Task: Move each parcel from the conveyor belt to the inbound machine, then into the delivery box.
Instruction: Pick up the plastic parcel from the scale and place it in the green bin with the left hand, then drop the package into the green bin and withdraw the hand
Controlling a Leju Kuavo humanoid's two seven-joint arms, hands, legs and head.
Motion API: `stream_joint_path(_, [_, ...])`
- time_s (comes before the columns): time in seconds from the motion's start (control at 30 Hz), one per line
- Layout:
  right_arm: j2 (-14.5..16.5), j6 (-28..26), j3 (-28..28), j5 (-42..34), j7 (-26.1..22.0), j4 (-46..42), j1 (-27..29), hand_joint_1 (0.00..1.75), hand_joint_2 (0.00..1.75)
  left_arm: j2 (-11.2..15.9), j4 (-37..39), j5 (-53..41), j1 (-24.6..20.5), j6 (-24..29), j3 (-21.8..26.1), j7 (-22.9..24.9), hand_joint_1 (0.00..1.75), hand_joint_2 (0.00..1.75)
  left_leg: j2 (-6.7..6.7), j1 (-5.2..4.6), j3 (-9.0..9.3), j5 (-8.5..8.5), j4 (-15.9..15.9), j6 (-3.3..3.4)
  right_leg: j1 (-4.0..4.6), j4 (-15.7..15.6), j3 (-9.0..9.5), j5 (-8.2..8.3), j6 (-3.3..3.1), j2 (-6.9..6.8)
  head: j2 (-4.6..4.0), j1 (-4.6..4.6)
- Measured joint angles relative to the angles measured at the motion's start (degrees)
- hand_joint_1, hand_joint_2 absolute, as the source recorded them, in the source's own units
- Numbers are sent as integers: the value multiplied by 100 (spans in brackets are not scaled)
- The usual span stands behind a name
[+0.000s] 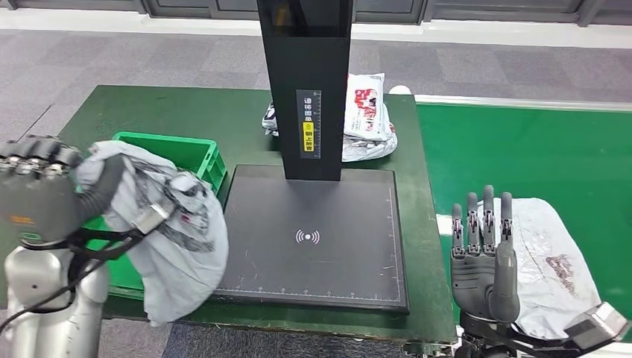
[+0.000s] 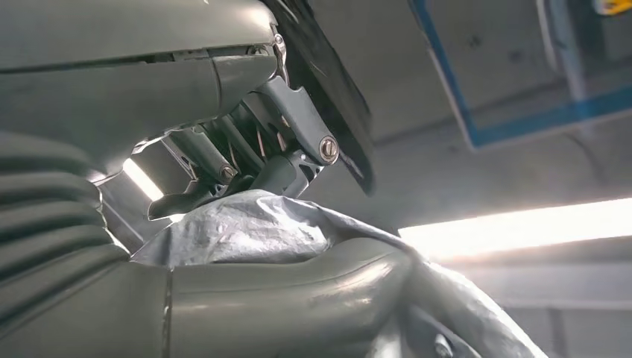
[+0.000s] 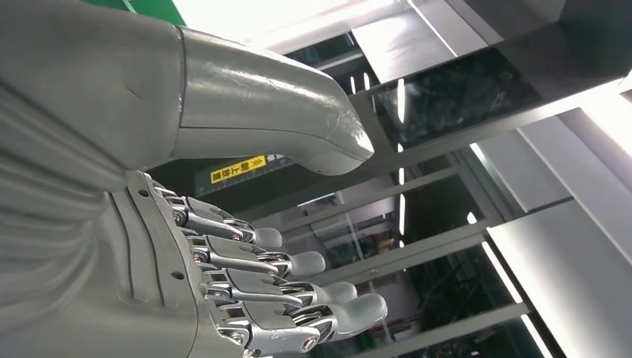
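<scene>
My left hand (image 1: 45, 198) grips a grey plastic parcel (image 1: 175, 239) that hangs over the near corner of the green delivery box (image 1: 190, 153) and the left edge of the black inbound machine's plate (image 1: 320, 239). In the left wrist view the same parcel (image 2: 253, 227) is bunched between the thumb and fingers. My right hand (image 1: 484, 253) is raised with fingers straight and apart, holding nothing, beside a white parcel (image 1: 551, 261) lying on the green conveyor belt (image 1: 522, 156). The right hand (image 3: 246, 291) also shows empty in its wrist view.
The machine's black post (image 1: 309, 89) rises from the back of the plate. Two more parcels (image 1: 369, 115) lie stacked behind it on the green table (image 1: 149, 112). Grey floor lies beyond the table's far edge.
</scene>
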Motion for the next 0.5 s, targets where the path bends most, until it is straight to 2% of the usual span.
stream_joint_path(0.27, [0,57,15,-6,-2,128,-86,0,175,-16,-33,-73,-152,1,514,-13,175,175,-1,0,-6,1,0,-1,1,0,-2,1,-1,0,0,0])
stream_joint_path(0.5, [-6,57,106,-22,8,312,-268,0,175,152,13,-55,-379,0,886,42,175,175,-3,1,-8,2,0,0,2,0,-5,2,-3,-3,0,0])
